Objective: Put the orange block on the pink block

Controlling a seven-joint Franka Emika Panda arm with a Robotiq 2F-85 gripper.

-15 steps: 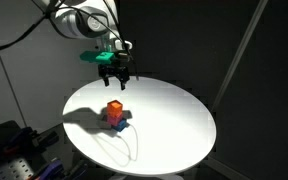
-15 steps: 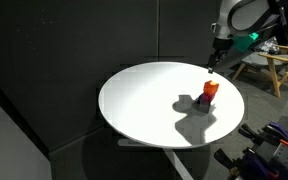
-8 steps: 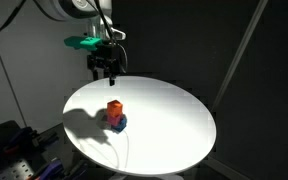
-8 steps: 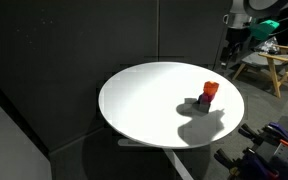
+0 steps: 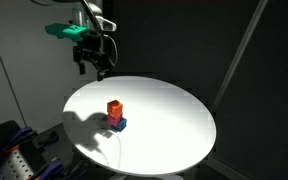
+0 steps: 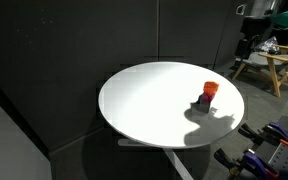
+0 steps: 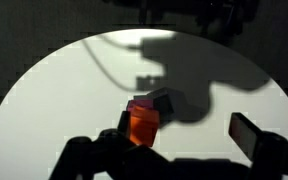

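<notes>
The gripper (image 5: 92,66) hangs high above the near rim of the round white table (image 5: 179,125). Its jaws stand wide apart with nothing between them; in the wrist view one finger pad (image 7: 246,135) shows well clear of its partner. Below the hand and some way out from it toward the middle of the table stands a small stack. The orange block (image 5: 114,106) is on top, sitting squarely on the pink block (image 5: 113,117), which appears to rest against or on a dark blue block (image 5: 120,125) at the base. From the wrist view I cannot tell exactly how the pink and blue ones meet. Beyond the stack lies only bare tabletop.

Judging by this, the placing step looks finished and the hand is clear of the stack. The next move calls for little: keep the arm away from the tower so it is not knocked.
</notes>
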